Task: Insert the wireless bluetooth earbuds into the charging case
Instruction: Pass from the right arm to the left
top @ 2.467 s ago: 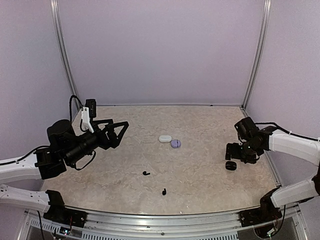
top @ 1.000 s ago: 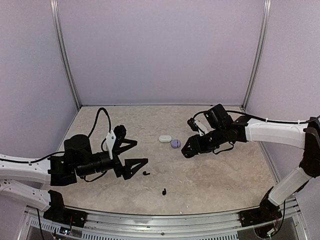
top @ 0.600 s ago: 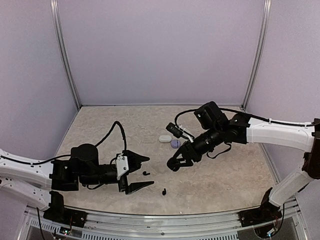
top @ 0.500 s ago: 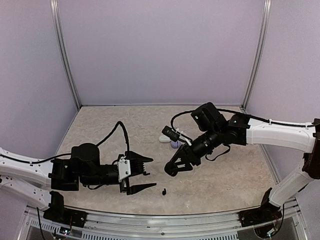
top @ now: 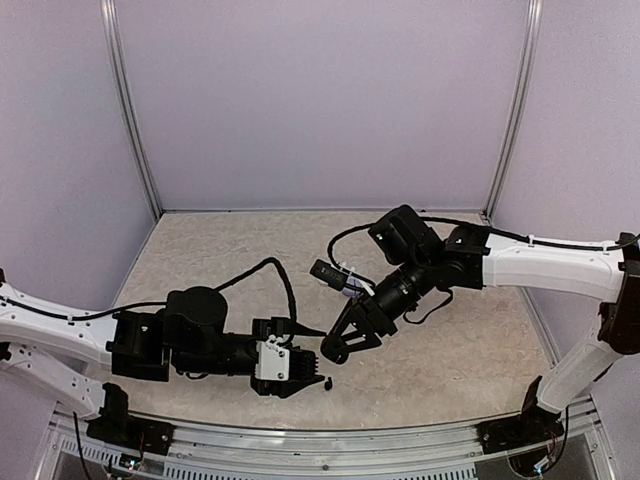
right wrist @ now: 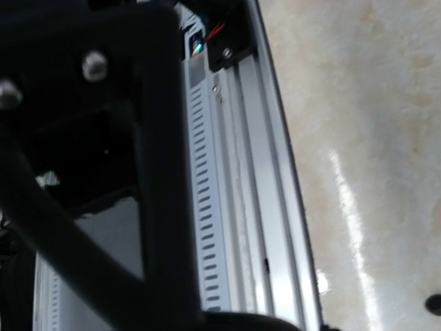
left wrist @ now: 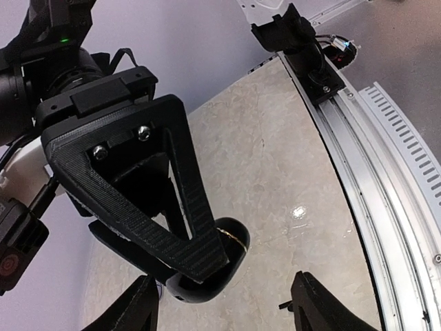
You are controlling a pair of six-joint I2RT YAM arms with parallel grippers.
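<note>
My right gripper (top: 335, 347) is shut on a black pebble-shaped charging case (left wrist: 210, 288) and holds it well above the front middle of the table. My left gripper (top: 312, 366) is open right beside it, its fingertips (left wrist: 141, 312) wide apart either side of the case in the left wrist view. One black earbud (top: 328, 381) lies on the table next to the left gripper's tip; it also shows in the left wrist view (left wrist: 285, 305). The second black earbud is hidden under the grippers. No white or lavender earbuds are in view.
A lavender case (top: 348, 287) peeks out behind the right arm. The metal front rail (left wrist: 375, 179) runs close to the grippers and fills the right wrist view (right wrist: 234, 207). A small dark speck (right wrist: 434, 302) lies on the table there.
Both arms have swung in to the front middle. The right gripper has carried the black case in from the right. The left gripper has dropped over the earbuds, hiding one.
</note>
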